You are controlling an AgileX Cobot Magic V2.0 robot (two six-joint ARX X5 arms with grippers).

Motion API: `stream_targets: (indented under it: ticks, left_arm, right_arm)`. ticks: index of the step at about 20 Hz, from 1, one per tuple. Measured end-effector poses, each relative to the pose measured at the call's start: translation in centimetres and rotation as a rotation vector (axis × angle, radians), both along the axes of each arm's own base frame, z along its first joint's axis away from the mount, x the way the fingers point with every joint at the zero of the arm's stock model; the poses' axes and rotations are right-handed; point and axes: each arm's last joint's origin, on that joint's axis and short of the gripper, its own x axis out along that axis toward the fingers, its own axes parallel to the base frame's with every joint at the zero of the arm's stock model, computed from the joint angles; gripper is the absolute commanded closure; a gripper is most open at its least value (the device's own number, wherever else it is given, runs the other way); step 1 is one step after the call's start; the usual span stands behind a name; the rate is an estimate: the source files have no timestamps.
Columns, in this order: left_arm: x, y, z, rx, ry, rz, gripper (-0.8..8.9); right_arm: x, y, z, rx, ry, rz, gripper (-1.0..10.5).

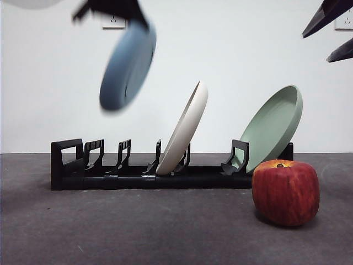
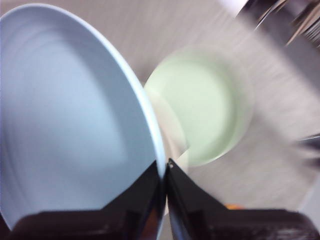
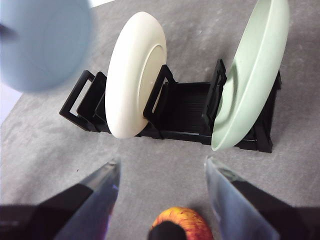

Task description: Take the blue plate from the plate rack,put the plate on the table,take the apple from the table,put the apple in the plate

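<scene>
I see the left gripper clamping the blue plate (on edge, tilted) above the rack; right gripper wide.

Left pincer at 11 o'clock in front view, high above the tabletop, jaws clamped on the blue plate rim. Right pincer at 2 o'clock, jaws spread wide, holding nothing, pointing left and slightly down.

The plate in the air is matte light blue; the two in the black rack are cream-white and sage green. The apple is red with yellowish streaks, on the dark grey table.
</scene>
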Motion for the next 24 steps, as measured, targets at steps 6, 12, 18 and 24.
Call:
stream_targets:
  ticks: [6, 12, 18, 24]
  left_arm:
    - [-9.7, 1.7, 7.0, 0.095, -0.176, -0.076, 8.21]
    - [-16.7, 1.3, 6.7, 0.374, -0.172, -0.089, 8.21]
    - [-19.9, -3.7, 0.2, 0.578, -0.152, -0.094, 8.22]
    - [-20.8, -8.2, -9.2, 0.641, -0.095, -0.141, 8.22]
  right_arm:
    - [0.0, 0.0, 0.0, 0.000, 0.001, 0.000, 6.6]
    - [0.0, 0.0, 0.0, 0.000, 0.001, 0.000, 6.6]
    - [0.0, 0.0, 0.0, 0.000, 0.001, 0.000, 6.6]
    - [0.0, 0.0, 0.0, 0.000, 0.001, -0.001, 6.6]
